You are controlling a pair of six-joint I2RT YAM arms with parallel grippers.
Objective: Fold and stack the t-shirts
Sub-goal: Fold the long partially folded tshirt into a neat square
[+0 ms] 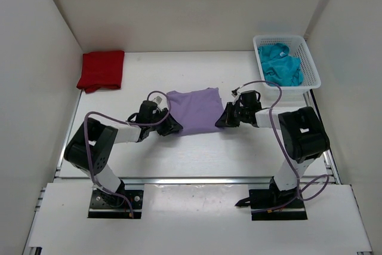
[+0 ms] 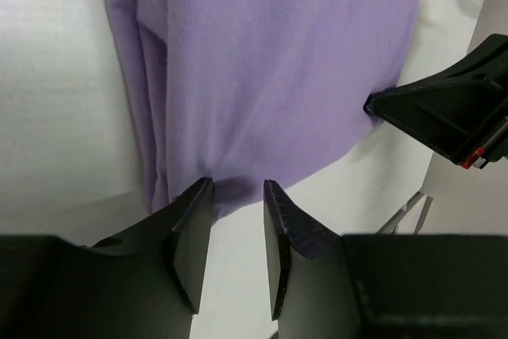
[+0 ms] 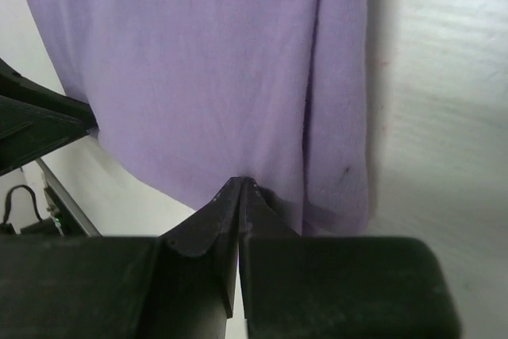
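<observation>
1. At the middle of the tabletop (image 1: 149,153) lies the purple shirt (image 1: 194,110), folded to a flat, roughly square shape.
2. On its left edge, the left wrist view shows several layers of cloth lying one on another.
3. The left gripper (image 1: 173,126) is low at the near left corner of this shirt.
4. In its wrist view the left gripper (image 2: 238,188) has its jaws apart with a narrow gap. The tips are at the hem of the purple shirt (image 2: 270,61), and the hem crosses the gap. The jaws do not squeeze the cloth.
5. The right gripper (image 1: 222,119) is low at the near right corner of the same shirt.
6. In its wrist view the right gripper (image 3: 240,184) has its jaws pressed together, with the tips at the hem of the purple shirt (image 3: 198,69). I cannot tell if any cloth is pinched between them.
7. The red shirt (image 1: 101,68) lies folded in the far left corner of the tabletop, well apart from both grippers.
8. The teal shirt (image 1: 282,64) lies crumpled inside the white basket (image 1: 292,89), which stands in the far right corner.
</observation>
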